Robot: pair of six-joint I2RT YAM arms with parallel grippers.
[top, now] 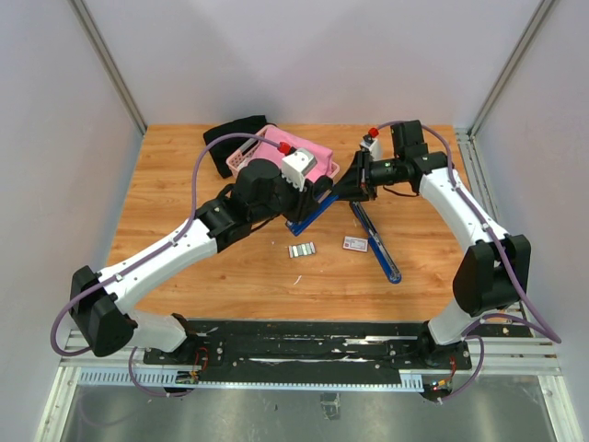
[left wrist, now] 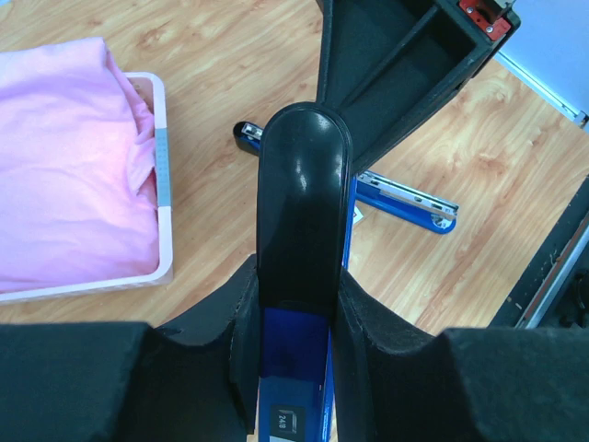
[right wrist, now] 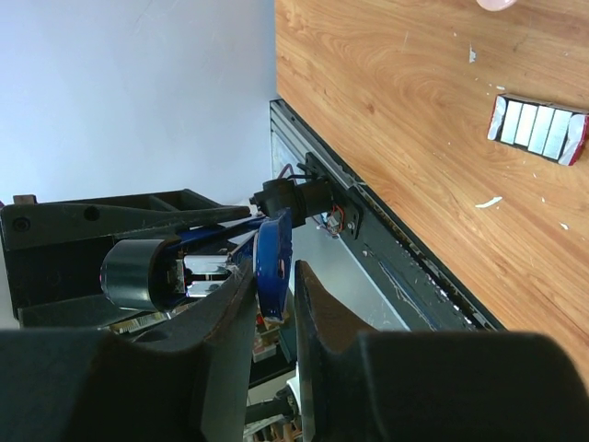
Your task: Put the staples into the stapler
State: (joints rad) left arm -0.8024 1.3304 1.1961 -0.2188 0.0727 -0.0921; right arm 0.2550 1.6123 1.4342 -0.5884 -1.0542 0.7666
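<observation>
The left gripper point(left wrist: 294, 318) is clamped around the glossy black-and-blue stapler point(left wrist: 304, 184). The right gripper point(right wrist: 274, 299) is part open around its thin blue metal end. The staples point(top: 302, 249), a ribbed silvery block, lie apart from both on the wooden table point(top: 184, 184), toward its near edge, near a white carton point(top: 355, 243).

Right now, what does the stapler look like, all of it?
The stapler is long, blue with a shiny black top, plastic and metal by its look. Its halves lie nearly along each other over the wooden table: both slant left. The left gripper clamps the black-topped half; the right gripper is part open around a blue part.
</observation>
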